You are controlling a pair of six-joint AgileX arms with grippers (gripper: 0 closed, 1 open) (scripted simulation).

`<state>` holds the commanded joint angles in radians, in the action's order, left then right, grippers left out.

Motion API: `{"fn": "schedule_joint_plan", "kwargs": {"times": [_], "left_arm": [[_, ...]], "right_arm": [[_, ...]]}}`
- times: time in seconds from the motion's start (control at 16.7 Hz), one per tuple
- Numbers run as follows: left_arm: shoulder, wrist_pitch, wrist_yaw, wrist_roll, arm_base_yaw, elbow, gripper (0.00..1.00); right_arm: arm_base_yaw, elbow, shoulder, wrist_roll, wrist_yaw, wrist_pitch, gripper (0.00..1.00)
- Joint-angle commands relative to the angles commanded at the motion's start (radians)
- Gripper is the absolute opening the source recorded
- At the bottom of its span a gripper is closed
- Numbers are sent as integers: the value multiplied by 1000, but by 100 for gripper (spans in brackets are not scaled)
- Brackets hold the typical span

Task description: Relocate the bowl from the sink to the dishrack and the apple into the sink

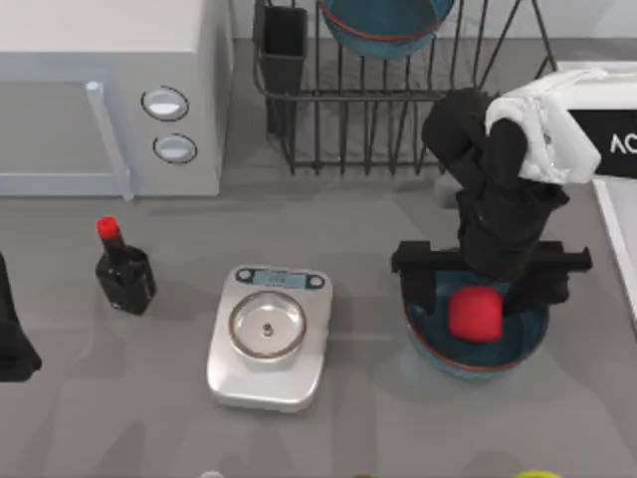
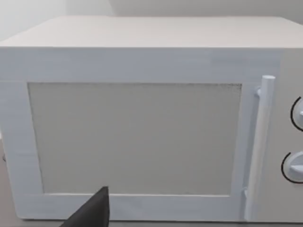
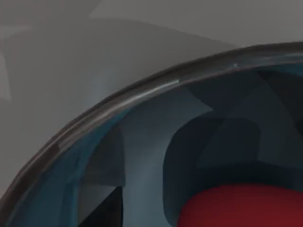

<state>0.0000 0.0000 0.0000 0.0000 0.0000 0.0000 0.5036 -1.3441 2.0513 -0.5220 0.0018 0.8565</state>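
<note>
The microwave point(image 1: 109, 95) fills the table's ten o'clock corner, its door facing the parked left arm at the nine o'clock edge; the left gripper's state I cannot tell. The dishrack point(image 1: 398, 110) stands at twelve to one o'clock, its cutlery cup point(image 1: 284, 50) at the corner nearest the microwave, and a teal bowl point(image 1: 383, 25) already sits among its bars, so that half of the job looks done. At three o'clock a pale raised rim point(image 1: 617, 229) is probably the sink's edge.

A second teal bowl point(image 1: 476, 339) rests on the table at four o'clock, with the right gripper point(image 1: 476, 299) directly above it. The apple point(image 1: 474, 313) is between the fingers, inside the bowl's rim; whether it is clamped or merely straddled I cannot tell. The right wrist view looks into that bowl's wall point(image 3: 142, 142) with the apple point(image 3: 246, 208) close below. The apple seems to be still resting in the bowl here.

A kitchen scale point(image 1: 267, 334) lies at six o'clock, a red-capped bottle point(image 1: 123, 271) at eight.
</note>
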Motion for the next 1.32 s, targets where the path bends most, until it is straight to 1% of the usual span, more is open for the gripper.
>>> {"fn": "schedule_joint_plan", "kwargs": {"times": [0.18, 0.42, 1.2, 1.26, 1.32], "left_arm": [[0, 0, 0, 0, 0, 0, 100], [0, 0, 0, 0, 0, 0, 100], [0, 0, 0, 0, 0, 0, 100], [0, 0, 0, 0, 0, 0, 100], [0, 0, 0, 0, 0, 0, 100]], "right_arm": [[2, 54, 36, -1, 0, -86, 100], [2, 59, 41, -2, 0, -94, 100], [2, 59, 41, -2, 0, -94, 2], [2, 59, 41, -2, 0, -94, 0], [2, 59, 41, -2, 0, -94, 0]]}}
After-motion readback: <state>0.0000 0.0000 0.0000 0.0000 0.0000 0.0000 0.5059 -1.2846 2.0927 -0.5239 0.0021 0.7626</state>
